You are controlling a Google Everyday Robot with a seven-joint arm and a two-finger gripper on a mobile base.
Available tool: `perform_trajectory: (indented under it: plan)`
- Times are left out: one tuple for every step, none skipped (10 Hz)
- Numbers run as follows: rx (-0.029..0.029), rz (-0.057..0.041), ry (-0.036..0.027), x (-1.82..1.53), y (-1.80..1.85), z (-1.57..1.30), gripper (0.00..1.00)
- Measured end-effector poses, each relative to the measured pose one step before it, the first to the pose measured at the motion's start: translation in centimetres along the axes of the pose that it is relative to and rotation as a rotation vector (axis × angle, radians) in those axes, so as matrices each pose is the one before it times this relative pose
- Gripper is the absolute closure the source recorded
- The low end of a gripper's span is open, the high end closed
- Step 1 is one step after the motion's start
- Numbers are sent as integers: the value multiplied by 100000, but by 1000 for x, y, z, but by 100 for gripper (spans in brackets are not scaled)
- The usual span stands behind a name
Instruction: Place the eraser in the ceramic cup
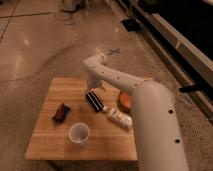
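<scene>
The eraser [93, 100] is a long black block with a lighter stripe, lying on the wooden table [50, 142] near its middle. The ceramic cup [79, 133] is small, round and white, and stands empty toward the table's front, apart from the eraser. My gripper [92, 85] hangs from the white arm at the table's far side, just above and behind the eraser's far end. The arm hides part of the table's right side.
A small dark red-orange object [62, 111] lies at the table's left. A white bottle [118, 117] lies on its side right of the eraser. An orange-red bowl [125, 100] is partly hidden behind my arm. Speckled floor surrounds the table.
</scene>
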Motion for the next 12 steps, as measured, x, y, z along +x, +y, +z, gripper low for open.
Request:
perform_trajectory:
  plan:
    - [-819,189,-123,32,-119,559,20]
    - [-1295,244,-198,86,-161,654,20]
    - [-1783,107,-763,28,-220,670,20]
    - [-2016,66,-989,29,-80,538,20]
    - [-1859,26,-1141,-31,30,339,20]
    - [-2683,-314,-2066,-113,-29,435,20]
    - [-2521,-344,-2232,-126,-20,332,20]
    - [-1613,-515,-1511,-51,19,166,20]
    - [-1315,-1187,-2596,-120,-200,236,20]
    - [-489,-1175,-2090,-27,-205,118,20]
    - [-174,-995,-1578,-5,-121,100,20]
    - [-31,-1223,-2122,-22,-91,75,20]
